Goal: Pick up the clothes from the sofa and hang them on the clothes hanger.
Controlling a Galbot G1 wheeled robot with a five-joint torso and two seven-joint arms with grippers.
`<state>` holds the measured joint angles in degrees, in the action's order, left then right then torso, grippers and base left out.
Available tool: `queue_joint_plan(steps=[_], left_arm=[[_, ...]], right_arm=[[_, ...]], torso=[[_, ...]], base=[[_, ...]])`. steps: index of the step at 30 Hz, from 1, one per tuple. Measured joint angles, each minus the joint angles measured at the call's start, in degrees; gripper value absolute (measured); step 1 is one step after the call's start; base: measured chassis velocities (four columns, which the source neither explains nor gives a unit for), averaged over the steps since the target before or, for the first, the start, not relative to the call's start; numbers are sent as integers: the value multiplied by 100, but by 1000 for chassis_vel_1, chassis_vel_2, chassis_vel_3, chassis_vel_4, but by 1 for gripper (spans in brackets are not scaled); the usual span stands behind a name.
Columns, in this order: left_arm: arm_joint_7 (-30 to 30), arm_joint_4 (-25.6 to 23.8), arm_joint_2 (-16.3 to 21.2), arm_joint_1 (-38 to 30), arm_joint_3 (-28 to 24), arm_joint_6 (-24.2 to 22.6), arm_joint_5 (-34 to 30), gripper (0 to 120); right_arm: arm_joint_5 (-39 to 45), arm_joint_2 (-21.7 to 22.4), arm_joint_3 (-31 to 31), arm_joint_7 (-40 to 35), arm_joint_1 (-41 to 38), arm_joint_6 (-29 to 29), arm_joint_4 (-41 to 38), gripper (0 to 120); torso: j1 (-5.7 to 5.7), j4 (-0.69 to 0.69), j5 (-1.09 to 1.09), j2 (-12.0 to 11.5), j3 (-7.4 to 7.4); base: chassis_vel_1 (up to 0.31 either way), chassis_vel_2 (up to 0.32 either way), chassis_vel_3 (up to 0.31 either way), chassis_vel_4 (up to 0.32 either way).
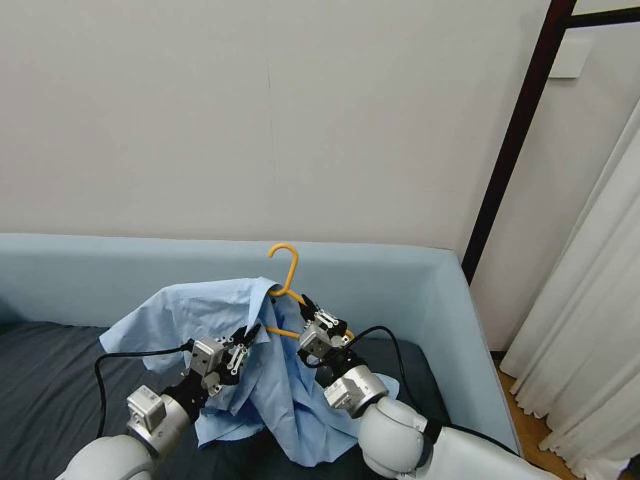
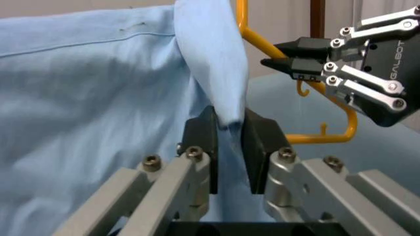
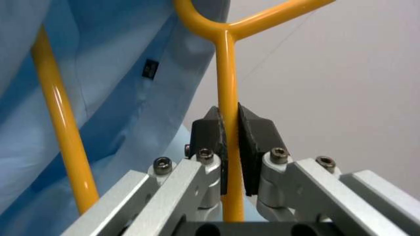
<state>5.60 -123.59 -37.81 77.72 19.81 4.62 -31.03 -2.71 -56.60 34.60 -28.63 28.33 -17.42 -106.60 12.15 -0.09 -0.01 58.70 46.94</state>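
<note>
1. Light blue cloth shirt is held up over the pale blue sofa. It is draped partly across the yellow-orange plastic hanger, and its lower folds trail toward the dark seat cushion.
2. The likeliest failure is the shirt slipping free. The left claw is opening around a thin fold, so tugging it taut against the hanger could pull the cloth out.
3. The hanger could also twist. Its bar is slim and smooth, and the shirt's weight on one side may turn it in the right claw and shed the cloth.
4. The left claw is opening around the shirt's edge, and the fabric rises from its pads toward the hanger.
5. The right claw is clamped on the hanger's straight bar near its fork, with the shirt just beside it. The two claws sit close together.
</note>
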Motion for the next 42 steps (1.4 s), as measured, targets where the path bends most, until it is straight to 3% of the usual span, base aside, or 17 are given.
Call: queue_joint_plan(steps=[4,7,9,13,14,15,18,19,21,22,23,26,27,31,36,42], left_arm=[[353,-56,185,63,16,121,380,36],[672,-65,536,121,16,293,601,49],[707,-64,657,119,22,365,606,54],[522,-115,1387,-83,326,729,173,72],[522,-115,1387,-83,326,729,173,72],[250,-73,1552,-183,453,830,-73,72],[-670,324,2019,-610,601,1086,-847,90],[-670,324,2019,-610,601,1086,-847,90],[-1347,680,2240,-985,505,1224,-1292,97],[-1860,897,2347,-1196,443,1298,-1535,99],[-1860,897,2347,-1196,443,1298,-1535,99],[-3324,1468,2569,-1516,409,1534,-2104,100],[-3324,1468,2569,-1516,409,1534,-2104,100],[-4571,2097,2680,-1703,391,1434,-2395,100],[-5096,2388,2631,-1758,345,1002,-2429,100],[-5067,2450,2536,-1771,254,701,-2543,99]], right_arm=[[-127,54,-203,36,73,89,68,5],[-200,123,-532,80,274,195,119,5],[-215,154,-648,106,337,250,127,5],[-613,288,-1129,300,529,730,358,5],[-613,288,-1129,300,529,730,358,5],[-745,299,-1190,373,542,867,427,5],[-975,306,-1247,494,578,1066,491,5],[-975,306,-1247,494,578,1066,491,5],[-1067,306,-1241,592,591,1146,487,5],[-1156,286,-1222,671,588,1243,505,5],[-1156,286,-1222,671,588,1243,505,5],[-1541,97,-1044,1004,413,1670,735,5],[-1541,97,-1044,1004,413,1670,735,5],[-1829,-155,-786,1104,249,1853,872,5],[-1973,-250,-678,1104,182,1834,856,5],[-2111,-256,-674,1072,191,1767,801,5]], torso=[[0,1,0,0,0],[0,0,0,0,0],[0,1,1,0,0],[0,-2,1,0,0],[0,-2,1,0,0],[0,0,1,0,0],[0,-1,0,0,1],[0,-1,0,0,1],[0,0,-1,0,0],[0,-1,0,0,0],[0,-1,0,0,0],[0,0,0,0,1],[0,0,0,0,1],[0,3,-1,0,1],[0,1,-1,0,0],[0,-1,-1,0,0]], base=[[0,0,0,0],[0,0,0,0],[0,0,0,0],[0,0,0,0],[0,0,0,0],[0,0,0,0],[0,0,0,0],[0,0,0,0],[0,0,0,0],[0,0,0,0],[0,0,0,0],[0,0,0,0],[0,0,0,0],[0,0,0,0],[0,0,0,0],[0,0,0,0]])
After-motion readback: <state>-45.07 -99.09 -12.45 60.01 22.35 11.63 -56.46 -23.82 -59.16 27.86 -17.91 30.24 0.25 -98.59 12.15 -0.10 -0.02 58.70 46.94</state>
